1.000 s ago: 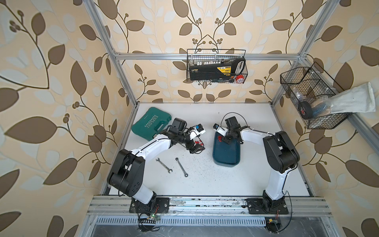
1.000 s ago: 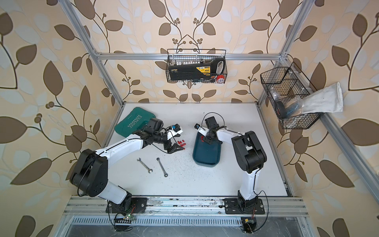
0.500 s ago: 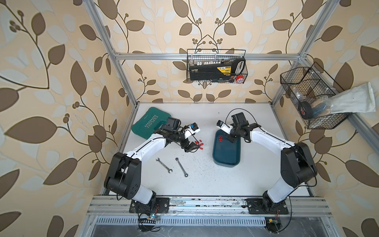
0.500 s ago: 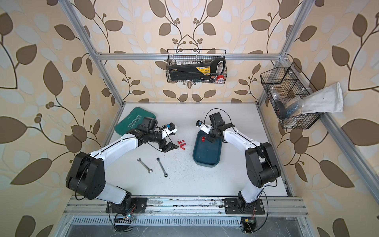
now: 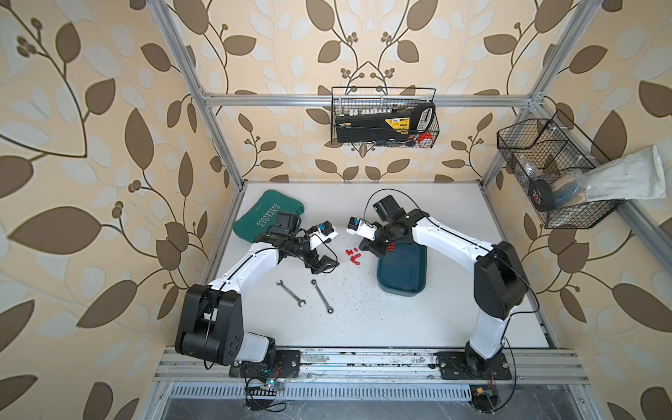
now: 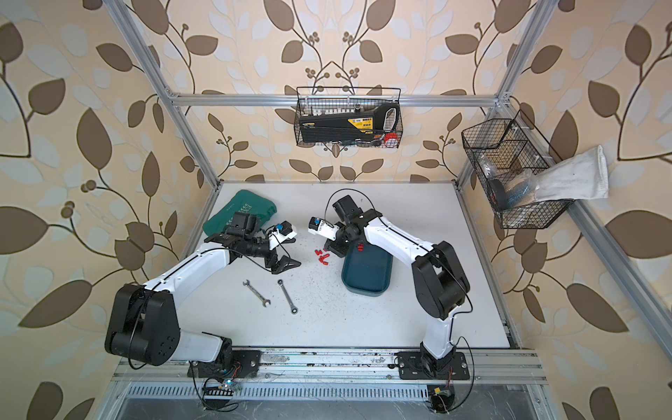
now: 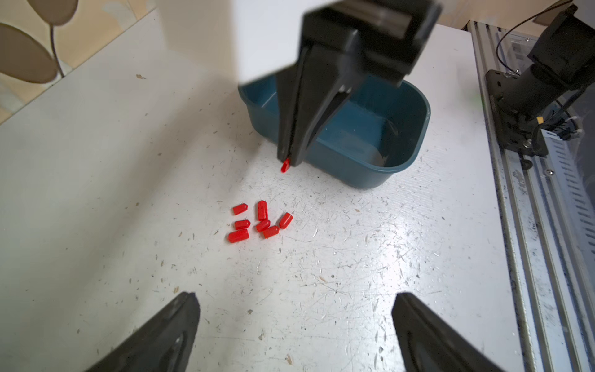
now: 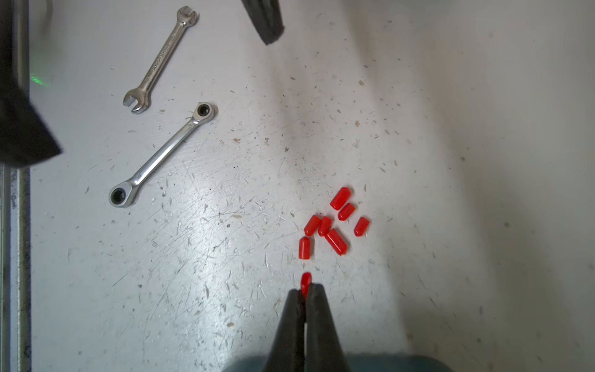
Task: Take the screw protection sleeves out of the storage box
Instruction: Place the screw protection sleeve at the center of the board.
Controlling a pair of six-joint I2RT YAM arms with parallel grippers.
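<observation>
Now pinching one red sleeve [image 8: 306, 280] in right end effector [image 8: 305, 291], long axis sticking straight out of the tips, aimed at pile [image 8: 331, 225] of seven on tabletop [image 8: 225, 257] just ahead; box [image 7: 402, 161] directly behind. Holding left end effector [image 7: 294, 296] spread wide, empty, on pile's far side.

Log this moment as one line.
right end effector: shut on sleeve | left end effector: open, empty | sleeve pile: on table, outside storage box
</observation>
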